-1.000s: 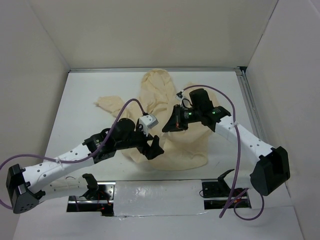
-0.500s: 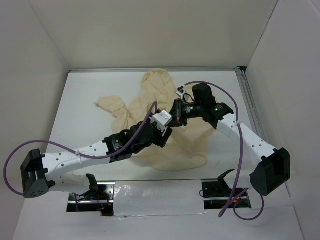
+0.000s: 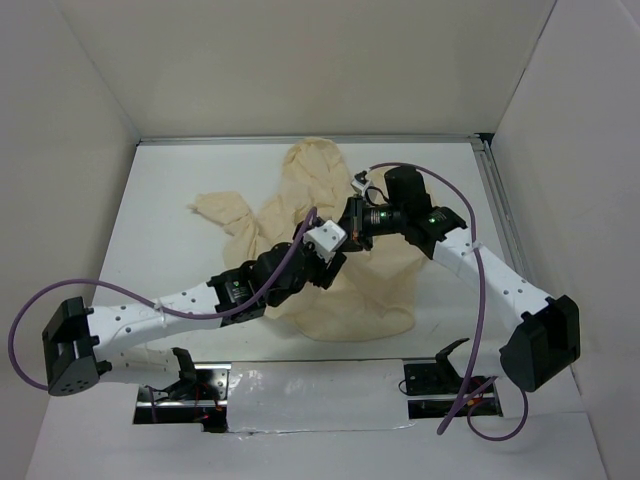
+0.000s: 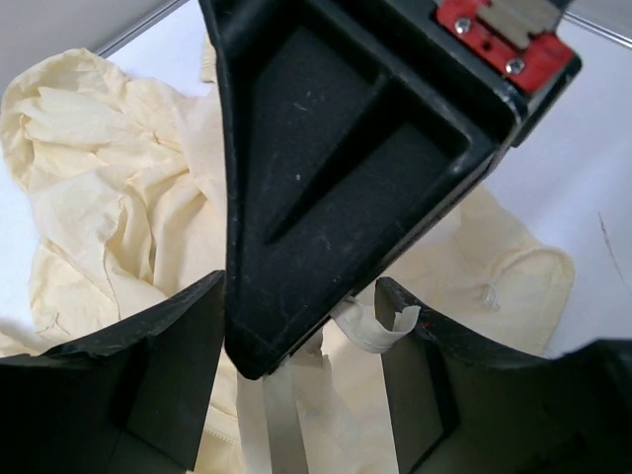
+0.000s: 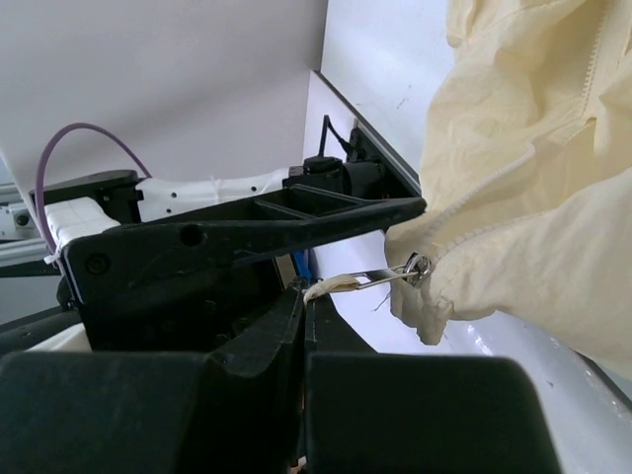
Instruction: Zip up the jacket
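The cream jacket point(image 3: 372, 292) lies crumpled mid-table, hood toward the back; it also shows in the left wrist view point(image 4: 89, 168) and the right wrist view point(image 5: 533, 148). My right gripper point(image 3: 351, 231) point(image 5: 306, 296) is shut on the taped tab of the zipper pull point(image 5: 380, 279), which hangs from the slider point(image 5: 419, 267) at a lifted jacket corner. My left gripper point(image 3: 334, 263) point(image 4: 301, 296) is open, with its fingers point(image 4: 148, 375) on either side of the right gripper's tip and the white tab point(image 4: 380, 331). It does not touch them.
White walls enclose the table on three sides. A metal rail point(image 3: 497, 210) runs along the right edge. A shiny plate point(image 3: 320, 395) with the arm mounts lies at the near edge. Purple cables loop off both arms. A jacket sleeve point(image 3: 215, 207) stretches to the left.
My left arm swung from the jacket's lower left up and to the right, bringing its open gripper around the right gripper's tip. The right gripper shifted slightly back, still holding the pull.
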`<state>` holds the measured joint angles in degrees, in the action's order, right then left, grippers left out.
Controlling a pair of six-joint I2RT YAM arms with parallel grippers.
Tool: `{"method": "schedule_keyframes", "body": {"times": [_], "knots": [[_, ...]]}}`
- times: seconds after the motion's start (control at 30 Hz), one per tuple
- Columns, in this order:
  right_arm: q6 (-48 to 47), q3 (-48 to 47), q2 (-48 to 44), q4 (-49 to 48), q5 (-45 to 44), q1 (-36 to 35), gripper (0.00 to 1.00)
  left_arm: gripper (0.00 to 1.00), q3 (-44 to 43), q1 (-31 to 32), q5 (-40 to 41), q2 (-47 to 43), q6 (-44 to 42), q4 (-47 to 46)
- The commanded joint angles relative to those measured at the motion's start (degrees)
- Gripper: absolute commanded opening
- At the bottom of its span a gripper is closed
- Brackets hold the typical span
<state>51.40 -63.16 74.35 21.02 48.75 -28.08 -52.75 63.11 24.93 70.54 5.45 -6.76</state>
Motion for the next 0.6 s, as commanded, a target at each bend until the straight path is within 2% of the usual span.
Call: {"method": "schedule_keyframes", "body": {"times": [0.0, 0.07, 0.1, 0.17, 0.2, 0.33, 0.37, 0.43, 0.57], "knots": [[0.4, -1.4, -1.3, -2.5, 1.4, 0.6, 0.00, 0.72, 0.8, 0.2, -1.6, 0.3, -2.9, -2.7], [0.3, -1.4, -1.3, -2.3, 1.5, 0.7, 0.00, 0.70, 1.5, 0.2, -0.5, 0.4, -4.7, -3.2], [0.0, -1.5, -1.3, -1.9, 1.3, 0.7, 0.00, 0.63, 1.5, 0.2, -0.5, 0.4, -4.8, -3.2], [-0.1, -1.5, -1.2, -1.8, 1.2, 0.7, 0.00, 0.55, 1.3, 0.2, 0.4, 0.8, -6.5, -3.5], [-0.2, -1.5, -1.2, -1.4, 1.3, 0.7, 0.00, 0.44, 1.3, 0.2, 0.3, 0.9, -6.7, -3.5], [-0.3, -0.9, -1.3, -1.4, 1.0, 0.7, 0.00, 0.24, 1.9, 0.2, -0.1, 0.1, -8.5, -5.9], [-0.3, -0.8, -1.4, -1.4, 0.8, 0.7, 0.00, 0.09, 1.9, 0.1, -0.7, -0.1, -8.3, -5.8], [-0.8, -1.1, -1.2, -1.2, 0.5, 0.7, 0.00, 0.00, 2.1, 0.2, -1.9, -0.8, -8.0, -5.6], [-2.2, -2.0, -0.4, 0.3, -3.2, 1.4, 0.00, 0.00, 2.5, 0.3, -6.5, -2.8, -8.0, -4.0]]}}
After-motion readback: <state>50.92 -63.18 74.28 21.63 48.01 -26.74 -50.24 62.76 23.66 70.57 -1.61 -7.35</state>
